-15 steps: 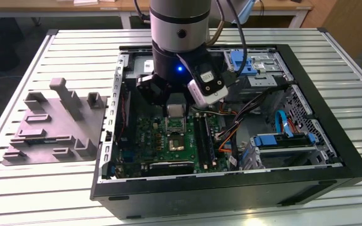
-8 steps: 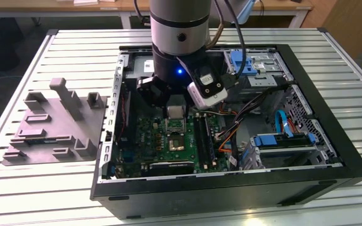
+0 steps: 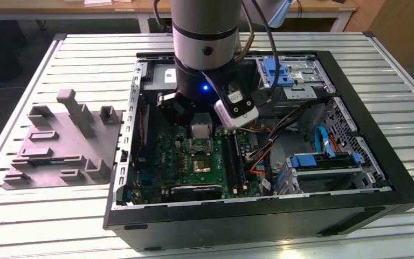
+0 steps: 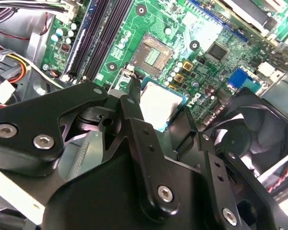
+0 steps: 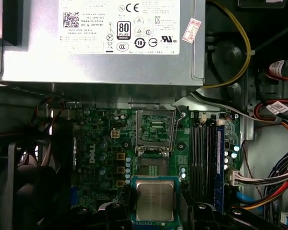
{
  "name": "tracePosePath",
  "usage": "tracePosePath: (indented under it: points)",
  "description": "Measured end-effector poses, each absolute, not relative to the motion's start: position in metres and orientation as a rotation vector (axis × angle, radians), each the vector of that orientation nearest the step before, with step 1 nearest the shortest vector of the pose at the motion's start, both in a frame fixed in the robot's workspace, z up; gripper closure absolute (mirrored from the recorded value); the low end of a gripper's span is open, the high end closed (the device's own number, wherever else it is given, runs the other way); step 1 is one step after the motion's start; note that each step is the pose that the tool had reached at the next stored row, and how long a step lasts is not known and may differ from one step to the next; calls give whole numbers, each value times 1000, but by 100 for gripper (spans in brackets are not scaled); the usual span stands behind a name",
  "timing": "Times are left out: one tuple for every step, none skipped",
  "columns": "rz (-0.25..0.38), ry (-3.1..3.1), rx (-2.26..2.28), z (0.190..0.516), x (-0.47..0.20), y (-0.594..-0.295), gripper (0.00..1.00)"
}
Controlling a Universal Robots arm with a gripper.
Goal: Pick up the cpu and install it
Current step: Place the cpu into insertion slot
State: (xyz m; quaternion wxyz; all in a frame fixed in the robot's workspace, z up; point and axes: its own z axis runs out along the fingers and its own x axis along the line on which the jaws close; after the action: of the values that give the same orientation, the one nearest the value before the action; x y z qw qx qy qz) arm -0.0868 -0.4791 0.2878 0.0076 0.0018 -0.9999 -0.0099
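Exterior view shows the tool (image 3: pixel 202 129) lowered inside the open computer case (image 3: pixel 279 221), which sits on the slatted counter (image 3: pixel 49 216) beside a grey fixture block (image 3: pixel 56 145). In both wrist views its black fingers (image 5: pixel 123 205) are clamped on opposite edges of the cpu (image 5: pixel 155 201), silvery top showing, over the green motherboard (image 5: pixel 101 143) close to the metal-framed socket (image 3: pixel 201 164).

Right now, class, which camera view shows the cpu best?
The first wrist view: the cpu faces it squarely, metal top unobstructed. The second wrist view shows it slanted and partly hidden. In the exterior view it looks small.
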Motion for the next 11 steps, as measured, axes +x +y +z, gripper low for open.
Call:
tracePosePath:
  points:
    - [-31,-3126,6,286,-87,-479,53]
    - [-31,-3126,6,285,-87,-479,53]
    - [-31,-3126,6,284,-87,-479,53]
    - [-31,-3126,6,283,-87,-479,53]
    - [-31,-3126,6,282,-87,-479,53]
    - [-31,-3126,6,281,-87,-479,53]
    - [-31,-3126,6,280,-87,-479,53]
    - [-31,-3126,6,280,-87,-479,53]
    - [-31,-3126,6,280,-87,-479,53]
    - [-31,-3126,6,279,-87,-479,53]
    - [-31,-3126,6,279,-87,-479,53]
